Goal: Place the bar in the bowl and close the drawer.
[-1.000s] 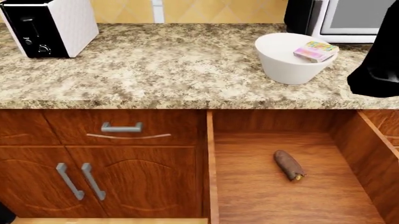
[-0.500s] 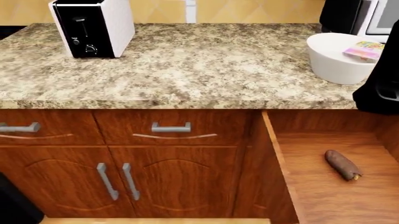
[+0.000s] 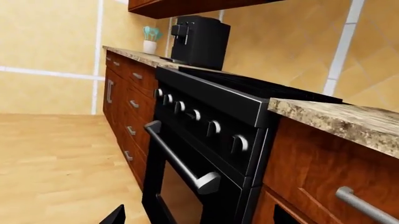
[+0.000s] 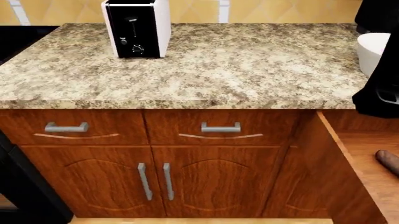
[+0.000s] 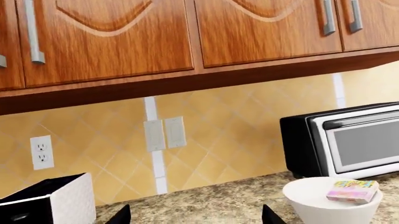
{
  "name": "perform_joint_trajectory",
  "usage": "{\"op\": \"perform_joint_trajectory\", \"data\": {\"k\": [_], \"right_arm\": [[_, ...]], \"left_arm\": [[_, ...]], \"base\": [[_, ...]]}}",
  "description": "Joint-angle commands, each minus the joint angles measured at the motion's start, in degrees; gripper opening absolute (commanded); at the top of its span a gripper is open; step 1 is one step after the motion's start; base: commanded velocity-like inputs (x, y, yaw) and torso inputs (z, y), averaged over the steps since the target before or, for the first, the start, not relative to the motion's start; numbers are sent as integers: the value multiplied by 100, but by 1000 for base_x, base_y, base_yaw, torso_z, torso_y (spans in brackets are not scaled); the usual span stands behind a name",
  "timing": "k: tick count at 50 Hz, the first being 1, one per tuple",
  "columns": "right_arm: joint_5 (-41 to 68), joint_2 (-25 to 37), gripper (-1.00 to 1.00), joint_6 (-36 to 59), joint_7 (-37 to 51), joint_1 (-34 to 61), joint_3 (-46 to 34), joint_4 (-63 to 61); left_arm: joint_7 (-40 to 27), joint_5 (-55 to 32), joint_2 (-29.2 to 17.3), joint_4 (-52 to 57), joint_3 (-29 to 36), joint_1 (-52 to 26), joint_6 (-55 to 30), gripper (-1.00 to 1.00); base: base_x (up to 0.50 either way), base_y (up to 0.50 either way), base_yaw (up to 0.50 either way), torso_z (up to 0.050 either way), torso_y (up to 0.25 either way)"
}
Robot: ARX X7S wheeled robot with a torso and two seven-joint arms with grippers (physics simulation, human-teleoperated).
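Seen from the head camera: a speckled beige-and-brown granite desk (image 4: 237,65) spanning the view, with a white-sided, black-fronted toaster (image 4: 137,25) standing upright near its back edge. At the far right of the desk, only a sliver of the plain glossy white round bowl (image 4: 372,51), partly hidden by a black arm part (image 4: 380,93) in front of it. Below the desk edge, two closed reddish-brown drawer fronts with horizontal grey bar handles (image 4: 220,127), and under them two cabinet doors with vertical grey handles (image 4: 154,179). At lower right, the reddish-brown wooden drawer (image 4: 349,158) pulled open, wood grain showing inside. On its floor, at the very right edge of the view, the small dark-brown oblong bar (image 4: 389,161), cut off by the frame, well apart from the bowl above.

From the right wrist camera: the same white bowl (image 5: 311,203) sitting on the desk with a small pastel-coloured box (image 5: 352,190) resting on its rim, a black-and-silver toaster oven (image 5: 349,140) just behind it, reddish-brown wall cabinets (image 5: 124,42) overhead. Two dark fingertips (image 5: 118,217) barely poking into the frame, spread well apart, nothing between them: right jaws released.

From the left wrist camera: a black oven range (image 3: 206,140) with knobs and a grey bar handle, a black coffee machine (image 3: 199,41) farther along. Only two dark tips (image 3: 115,216) showing at the frame edge; impossible to tell whether the left jaws are released or clenched.
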Motion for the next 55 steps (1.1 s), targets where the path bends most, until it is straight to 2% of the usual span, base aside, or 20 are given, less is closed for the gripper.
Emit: {"op": "perform_joint_trajectory", "data": {"k": [1, 10, 25, 30, 45, 55], "right_arm": [[-11, 50, 100, -82, -32, 221, -248, -3], [12, 78, 100, -83, -22, 428, -406, -3], [-319, 114, 100, -394, -23, 797, -1231, -3], [-480, 96, 100, -534, 24, 1021, -1668, -3], [-1404, -54, 100, -951, 408, 1187, -2780, -3], [-2378, -189, 100, -1323, 859, 1192, -3677, -2]], "left_arm": [[54, 9, 0, -134, 10, -42, 101, 100], [87, -24, -31, -196, 19, -100, 118, 100], [-144, 41, -42, 362, 75, 96, -177, 100], [-83, 24, -46, 236, 73, 68, -98, 100], [-41, 28, -45, 128, 117, 24, -39, 100], [-72, 59, -72, 153, 143, -3, -87, 100]], "base": [[-1, 480, 0, 0, 0], [-1, 487, 0, 0, 0], [-1, 487, 0, 0, 0], [-1, 487, 0, 0, 0], [-1, 478, 0, 0, 0], [0, 0, 0, 0, 0]]}}
